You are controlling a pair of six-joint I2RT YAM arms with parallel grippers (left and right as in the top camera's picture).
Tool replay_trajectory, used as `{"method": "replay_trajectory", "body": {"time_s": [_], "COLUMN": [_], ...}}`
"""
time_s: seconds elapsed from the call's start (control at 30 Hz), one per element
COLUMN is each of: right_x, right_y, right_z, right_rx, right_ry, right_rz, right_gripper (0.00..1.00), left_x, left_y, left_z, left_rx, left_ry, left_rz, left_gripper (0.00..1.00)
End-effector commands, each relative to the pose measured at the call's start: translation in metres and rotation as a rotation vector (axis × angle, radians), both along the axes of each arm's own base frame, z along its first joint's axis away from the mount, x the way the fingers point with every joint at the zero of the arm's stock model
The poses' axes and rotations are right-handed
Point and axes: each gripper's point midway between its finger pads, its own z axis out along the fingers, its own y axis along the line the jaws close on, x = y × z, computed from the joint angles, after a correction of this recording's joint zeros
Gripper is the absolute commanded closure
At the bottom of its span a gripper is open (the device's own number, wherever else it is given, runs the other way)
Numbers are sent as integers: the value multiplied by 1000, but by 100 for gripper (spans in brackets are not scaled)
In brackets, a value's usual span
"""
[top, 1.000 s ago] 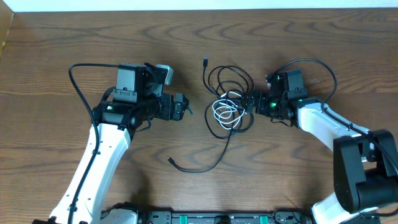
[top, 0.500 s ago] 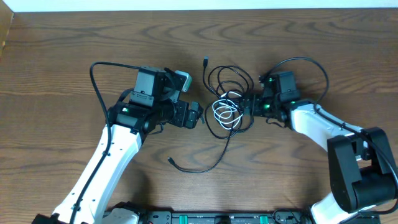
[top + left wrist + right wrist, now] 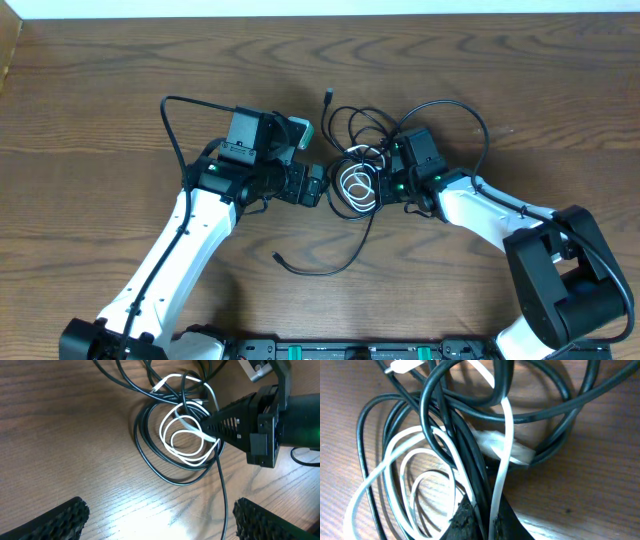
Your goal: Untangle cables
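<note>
Wood-topped, the table [image 3: 100,100] holds the tangle at its middle: the white cord [image 3: 506,435] coiled among the black cords [image 3: 467,467], with the right gripper [image 3: 485,516] pinched on it and a black strand apparently caught alongside. Pulling now could drag or tighten the whole knot, since the left gripper [image 3: 318,186], spread wide just beside it, pins nothing.
</note>
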Motion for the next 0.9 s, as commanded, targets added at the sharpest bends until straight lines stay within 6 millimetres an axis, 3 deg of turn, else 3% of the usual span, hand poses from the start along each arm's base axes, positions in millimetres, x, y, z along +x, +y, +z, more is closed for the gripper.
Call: {"method": "replay_trajectory", "body": {"time_s": [0.0, 0.07, 0.17, 0.3, 0.33, 0.43, 0.5, 0.57, 0.67, 0.87], "right_x": [8, 18, 38, 52, 54, 59, 58, 55, 46, 42], "right_y": [-18, -27, -43, -51, -51, -50, -49, -44, -33, -35], "right_z": [3, 25, 81, 149, 157, 217, 235, 242, 237, 231], "right_rx": [-60, -97, -203, -241, -240, -196, -182, -206, -286, -495], "right_ry": [-19, -66, -201, -348, -367, -500, -544, -587, -638, -732], "right_rz": [-44, -46, -43, -47, -50, -72, -59, 28, 264, 563], "right_gripper": [99, 99, 99, 99, 99, 99, 99, 99, 99, 99], "left_x": [4, 5, 8, 10, 11, 6, 4, 4, 5, 0], "left_y": [-4, -5, -6, -7, -7, -15, -21, -26, -37, -56], "left_z": [7, 7, 9, 11, 11, 15, 19, 24, 34, 54], "left_rx": [-18, -19, -24, -29, -31, -80, -114, -140, -200, -300], "left_ry": [-9, -15, -30, -43, -44, -32, -30, -49, -77, -164], "left_rz": [-5, -5, -5, -6, -7, -37, -60, -94, -139, -293], "left_gripper": [6, 5, 6, 6, 6, 6, 7, 7, 8, 10]}}
